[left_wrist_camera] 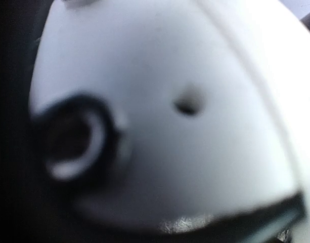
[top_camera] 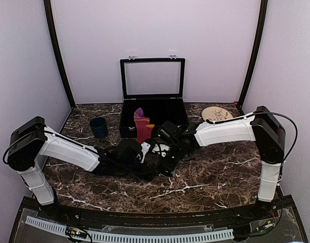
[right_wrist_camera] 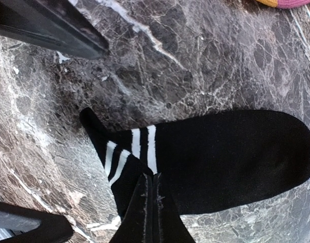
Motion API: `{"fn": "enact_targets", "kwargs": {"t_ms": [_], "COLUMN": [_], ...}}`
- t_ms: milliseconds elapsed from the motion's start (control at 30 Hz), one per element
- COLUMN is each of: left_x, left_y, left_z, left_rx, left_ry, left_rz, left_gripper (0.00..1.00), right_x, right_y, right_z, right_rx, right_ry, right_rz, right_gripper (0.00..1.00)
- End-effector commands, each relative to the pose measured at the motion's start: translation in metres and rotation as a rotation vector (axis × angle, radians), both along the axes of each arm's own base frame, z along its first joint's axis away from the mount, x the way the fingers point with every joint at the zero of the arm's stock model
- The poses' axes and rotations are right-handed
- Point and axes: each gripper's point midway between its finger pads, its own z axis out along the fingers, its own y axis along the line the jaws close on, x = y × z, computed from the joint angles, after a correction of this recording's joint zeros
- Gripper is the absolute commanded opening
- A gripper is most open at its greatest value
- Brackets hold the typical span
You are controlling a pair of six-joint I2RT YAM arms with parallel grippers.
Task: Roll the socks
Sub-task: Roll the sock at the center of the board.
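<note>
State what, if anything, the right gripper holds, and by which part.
The right gripper is shut on the black sock, pinching a fold of fabric just beside the white stripes, near the cuff end.

Matt knit black sock on glossy veined marble table; smooth white plastic arm casing

No text, label, brand or number can be read here — not in any view.
</note>
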Motion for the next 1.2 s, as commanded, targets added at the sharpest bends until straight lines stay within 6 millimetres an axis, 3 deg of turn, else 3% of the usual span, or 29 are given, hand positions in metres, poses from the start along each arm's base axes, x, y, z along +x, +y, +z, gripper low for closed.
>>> {"fn": "enact_targets", "kwargs": {"t_ms": [0, 500, 767, 867, 1167], "left_x": [0.004, 0.015, 0.02, 0.021, 0.019], "left_y": [0.0, 0.004, 0.004, 0.003, 0.0], "left_z": [-0.004, -0.022, -0.021, -0.022, -0.027], "left_rx": [0.048, 0.14, 0.153, 0.159, 0.168], "left_ry": [-0.012, -0.012, -0.026, -0.025, -0.008], "left_rz": [0.011, 0.054, 0.072, 0.073, 0.061], "left_gripper": [0.84, 0.82, 0.69, 0.58, 0.54], "right_x": [0.004, 0.005, 0.003, 0.003, 0.003], "right_y": [0.0, -0.002, 0.0, 0.0, 0.001], "right_z": [-0.007, -0.012, -0.013, -0.013, -0.012], "right_rx": [0.016, 0.025, 0.031, 0.032, 0.036], "right_ry": [0.013, 0.038, 0.051, 0.051, 0.052], "right_rz": [-0.008, -0.015, -0.012, -0.012, -0.012], "right_gripper": [0.0, 0.0, 0.0, 0.0, 0.0]}}
